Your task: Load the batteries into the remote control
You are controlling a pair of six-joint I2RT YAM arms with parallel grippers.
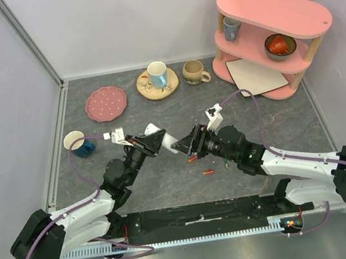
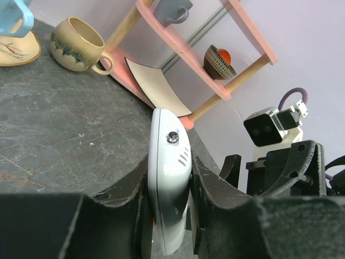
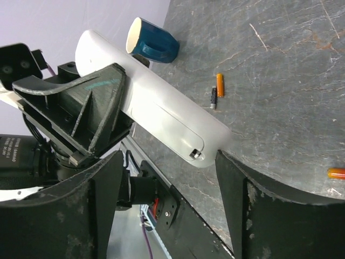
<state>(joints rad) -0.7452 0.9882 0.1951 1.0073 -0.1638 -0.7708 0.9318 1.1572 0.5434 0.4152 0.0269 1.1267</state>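
My left gripper [image 1: 154,143] is shut on the white remote control [image 1: 170,143], holding it edge-on above the table; the black fingers [image 2: 207,183] press both flat sides of the remote control [image 2: 170,172]. In the right wrist view the remote control [image 3: 156,102] shows its back cover with a small latch. My right gripper [image 3: 170,172] is open, its fingertips standing on either side of the remote's lower end. Batteries lie on the table: a red-orange battery [image 1: 192,159], another [image 1: 209,172], and a dark battery [image 3: 213,98] beside an orange battery [image 3: 219,84].
A dark blue mug [image 1: 79,143] stands at the left. At the back are a pink dotted plate [image 1: 105,104], a light blue mug [image 1: 157,75] on a wooden coaster, and a beige mug [image 1: 194,72]. A pink shelf [image 1: 270,37] and a beige board [image 1: 256,76] stand at the back right.
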